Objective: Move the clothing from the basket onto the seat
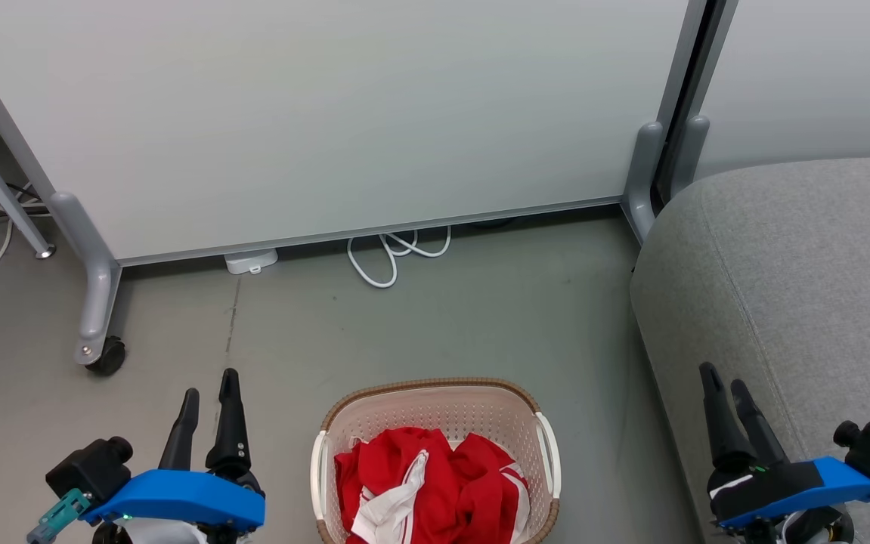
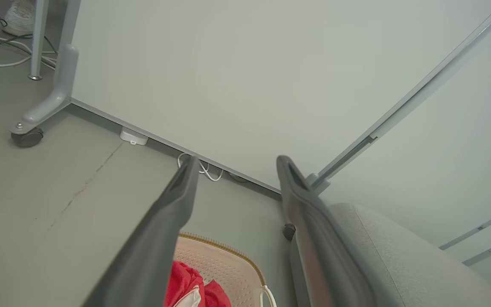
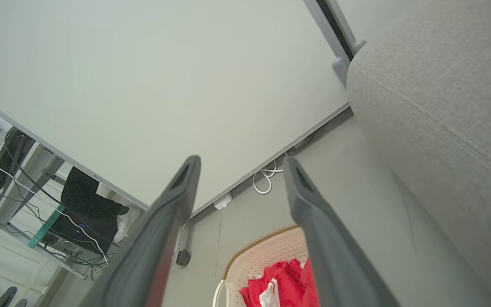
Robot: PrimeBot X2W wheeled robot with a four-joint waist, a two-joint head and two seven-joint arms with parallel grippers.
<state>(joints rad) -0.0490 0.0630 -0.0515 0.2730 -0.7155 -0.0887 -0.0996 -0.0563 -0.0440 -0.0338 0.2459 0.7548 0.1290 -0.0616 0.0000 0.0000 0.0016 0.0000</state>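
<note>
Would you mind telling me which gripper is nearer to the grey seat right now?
Right. The right gripper hovers beside the seat's rounded edge, while the left gripper is on the far side of the basket, over the floor.

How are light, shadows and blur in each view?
Head view: soft even light, sharp, no hard shadows on the floor. Left wrist view: jaws blur toward the bottom edge. Right wrist view: same blur; seat weave crisp.
</note>
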